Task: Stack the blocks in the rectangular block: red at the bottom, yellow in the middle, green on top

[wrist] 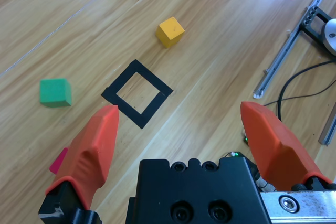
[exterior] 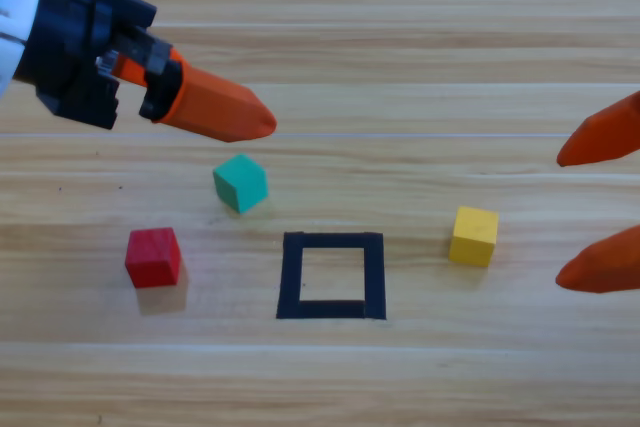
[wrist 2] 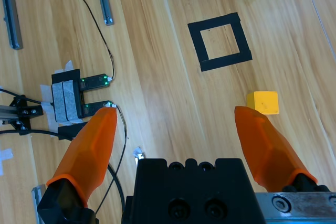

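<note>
A: Starting at the left, the left gripper is seen hovering above the wooden table, jaws spread wide in its wrist view, nothing held. The small matte red cube lies well left of the flat square outline of black tape; the small matte teal-green cube sits up and left of that outline, just below the gripper.

B: Risks noted?

A: The green cube lies nearer the jaws than the red one. If green were taken first, the order would be spoiled, since red is needed at the bottom. A descent toward red could also nudge green, judging by how close the two lie.

B: The tape square's contents?

A: Nothing is inside; only bare wood is seen within it. No cube touches the tape.

B: Further right?

A: The small matte yellow cube rests right of the outline, apart from it. The right gripper waits at the right edge, jaws parted and empty. A crooked placement of red would be expected to make the later stack lean.
</note>
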Robot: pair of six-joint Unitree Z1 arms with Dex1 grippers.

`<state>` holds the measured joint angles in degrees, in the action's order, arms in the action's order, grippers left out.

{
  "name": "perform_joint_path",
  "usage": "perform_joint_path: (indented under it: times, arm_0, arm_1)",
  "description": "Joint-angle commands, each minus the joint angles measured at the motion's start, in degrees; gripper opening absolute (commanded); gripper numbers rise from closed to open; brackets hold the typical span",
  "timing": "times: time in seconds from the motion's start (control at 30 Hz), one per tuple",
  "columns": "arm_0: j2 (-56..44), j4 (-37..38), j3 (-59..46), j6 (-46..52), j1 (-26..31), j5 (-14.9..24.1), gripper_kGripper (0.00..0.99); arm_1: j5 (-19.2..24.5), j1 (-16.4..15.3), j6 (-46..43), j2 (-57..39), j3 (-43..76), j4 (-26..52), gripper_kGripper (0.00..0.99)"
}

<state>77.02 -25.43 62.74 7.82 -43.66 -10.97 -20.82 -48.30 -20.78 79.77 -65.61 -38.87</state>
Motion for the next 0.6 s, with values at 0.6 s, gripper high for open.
perform_joint_path:
  times: [0.6]
  arm_0:
    - [2.3, -5.2, 4.3, 5.3, 0.2, 4.7, 0.990]
  arm_1:
    - [19.9, 2.9, 3.0, 23.2, -8.9, -1.9, 0.985]
